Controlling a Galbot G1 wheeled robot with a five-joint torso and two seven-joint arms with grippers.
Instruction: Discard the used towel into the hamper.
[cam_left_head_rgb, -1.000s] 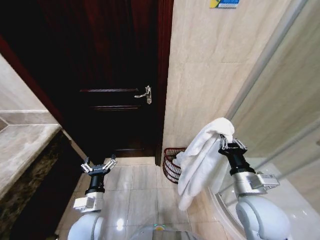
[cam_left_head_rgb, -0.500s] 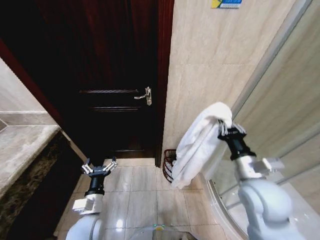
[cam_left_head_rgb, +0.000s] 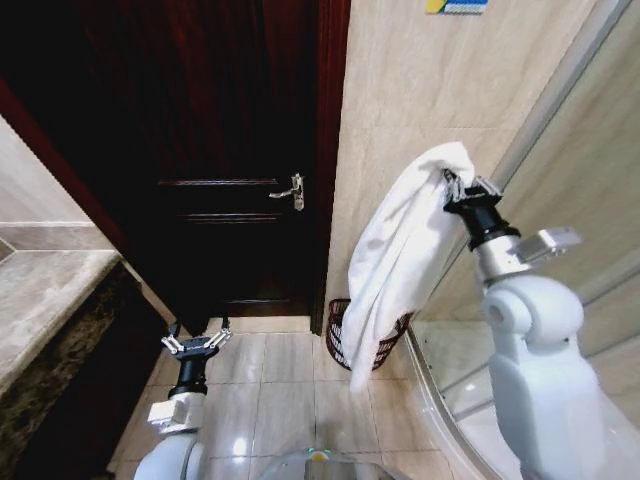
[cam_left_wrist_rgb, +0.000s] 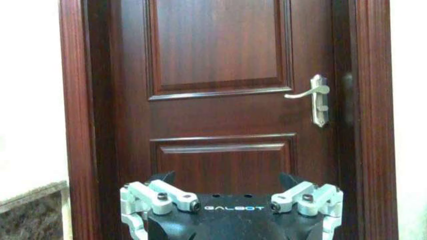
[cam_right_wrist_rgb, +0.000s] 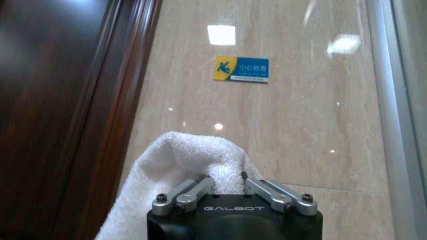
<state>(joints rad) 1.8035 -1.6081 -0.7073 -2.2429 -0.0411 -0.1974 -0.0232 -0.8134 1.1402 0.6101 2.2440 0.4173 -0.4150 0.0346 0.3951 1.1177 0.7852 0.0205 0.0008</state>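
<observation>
A white towel (cam_left_head_rgb: 395, 260) hangs from my right gripper (cam_left_head_rgb: 456, 180), which is shut on its top fold high against the beige tiled wall. In the right wrist view the towel (cam_right_wrist_rgb: 180, 165) bunches between the closed fingers (cam_right_wrist_rgb: 193, 192). The hamper (cam_left_head_rgb: 340, 335), a reddish-brown openwork basket, stands on the floor by the wall below, with the towel's lower end hanging in front of it. My left gripper (cam_left_head_rgb: 196, 343) is low on the left with its fingers spread open, facing the dark wooden door (cam_left_wrist_rgb: 220, 100).
The dark door with a silver lever handle (cam_left_head_rgb: 290, 187) is shut. A marble counter (cam_left_head_rgb: 45, 300) runs along the left. A glass shower screen with a metal frame (cam_left_head_rgb: 545, 110) and curved base stands at the right. Pale floor tiles (cam_left_head_rgb: 285, 390) lie between.
My right arm has risen, lifting the towel higher up the wall, so more of the hamper shows beneath it. The left arm stayed put.
</observation>
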